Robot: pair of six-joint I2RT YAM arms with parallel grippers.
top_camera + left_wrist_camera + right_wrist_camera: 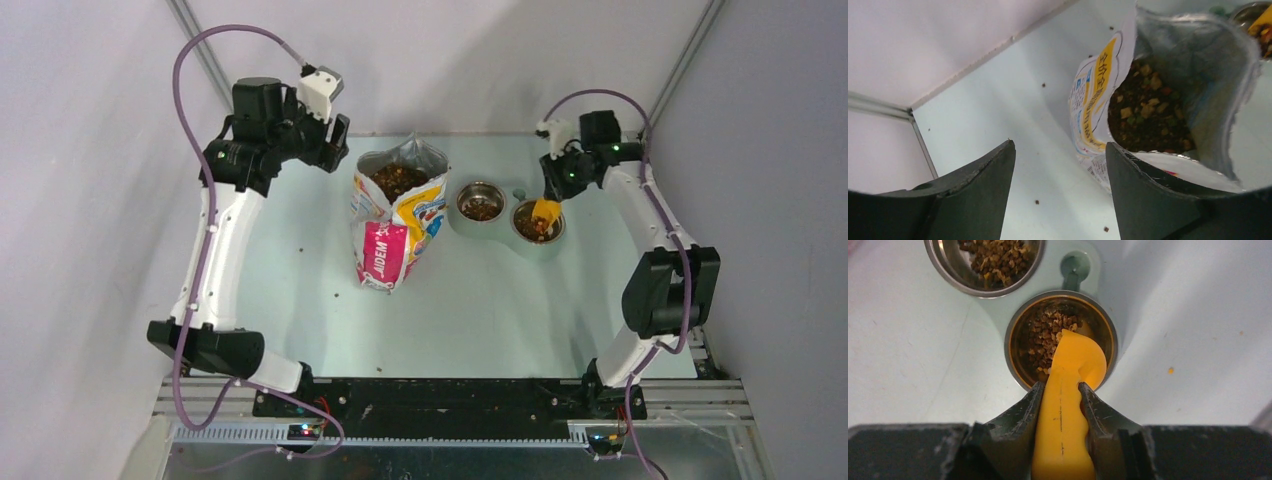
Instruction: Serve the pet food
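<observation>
The pet food (1148, 117) fills the opened cartoon bag (398, 215) standing mid-table. More kibble lies in the left steel bowl (481, 203) and in the right steel bowl (1020, 347), where the pet food (1044, 337) is heaped. My right gripper (1060, 386) is shut on the yellow scoop (1073, 362), whose head is tipped down into the right bowl. The same scoop (545, 210) shows over the bowl from above. My left gripper (1060, 150) is open and holds nothing, hovering left of the bag's mouth.
Both bowls sit in one pale double feeder (507, 235). Stray pellets (1037, 202) dot the table left of the bag, and one yellow crumb (1171, 370) lies right of the bowls. Walls close in at the back and both sides.
</observation>
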